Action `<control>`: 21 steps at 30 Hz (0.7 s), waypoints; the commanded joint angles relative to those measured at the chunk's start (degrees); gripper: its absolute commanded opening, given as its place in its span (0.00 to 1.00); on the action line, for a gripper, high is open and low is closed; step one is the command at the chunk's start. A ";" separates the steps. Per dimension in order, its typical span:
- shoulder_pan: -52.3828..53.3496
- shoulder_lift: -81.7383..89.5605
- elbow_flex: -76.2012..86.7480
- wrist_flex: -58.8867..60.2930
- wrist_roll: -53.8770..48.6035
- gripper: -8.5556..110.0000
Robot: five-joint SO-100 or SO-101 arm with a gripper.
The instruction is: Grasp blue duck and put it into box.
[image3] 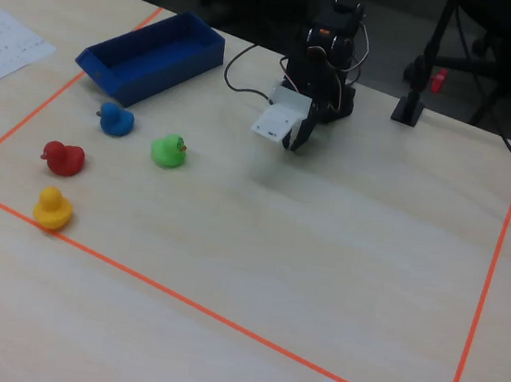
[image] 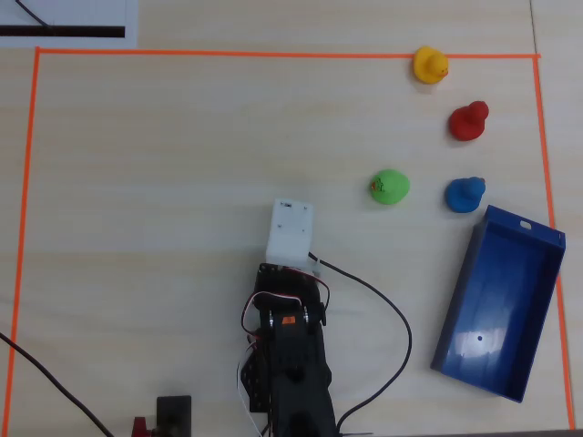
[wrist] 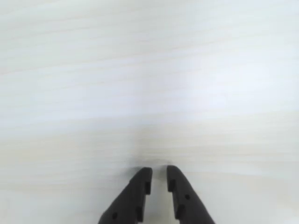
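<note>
The blue duck point(image: 465, 193) stands on the table just beyond the near end of the dark-blue box point(image: 453, 300), apart from it. Both also show in the fixed view, the duck point(image3: 114, 120) in front of the box point(image3: 157, 81). The box is empty. My gripper point(wrist: 159, 173) is folded back near the arm's base, far left of the duck in the overhead view. Its black fingers point(wrist: 138, 191) stand almost together with a thin slit and nothing between them, over bare table. In the overhead view the white camera housing point(image: 290, 232) hides the gripper.
A green duck point(image: 390, 187) sits left of the blue one; a red duck point(image: 468, 120) and a yellow duck point(image: 430, 65) lie beyond it. Orange tape point(image: 273, 53) frames the work area. Black cables point(image: 401, 337) trail beside the arm's base.
</note>
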 commanded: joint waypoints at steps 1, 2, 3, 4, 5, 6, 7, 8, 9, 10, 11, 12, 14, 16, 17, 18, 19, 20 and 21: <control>-0.09 0.00 -0.09 1.32 0.62 0.08; -0.09 0.00 -0.09 1.32 0.62 0.08; -0.09 0.00 -0.09 1.32 0.62 0.08; 0.18 0.00 -0.09 1.32 0.62 0.08; 0.62 0.00 -0.09 1.32 0.62 0.08; 0.70 0.00 -0.09 1.32 0.62 0.08; 0.70 0.00 -0.09 1.32 0.62 0.08; 0.70 0.00 -0.09 1.32 0.62 0.08; 0.70 0.00 -0.09 1.32 0.62 0.08; 0.70 0.00 -0.09 1.32 0.62 0.08; 0.09 0.00 -0.09 1.32 0.44 0.08; -0.53 0.00 -0.09 1.41 -0.09 0.08; -1.05 0.00 -0.09 1.41 -0.09 0.07; -1.14 0.00 -0.09 1.23 1.32 0.07; -1.23 0.00 -0.09 1.23 1.49 0.07; -0.97 0.00 -0.09 1.14 1.93 0.07; -0.79 0.00 -0.09 1.05 2.11 0.07; -0.79 0.00 -0.09 1.05 2.11 0.07; 0.26 0.00 -0.26 0.35 1.49 0.07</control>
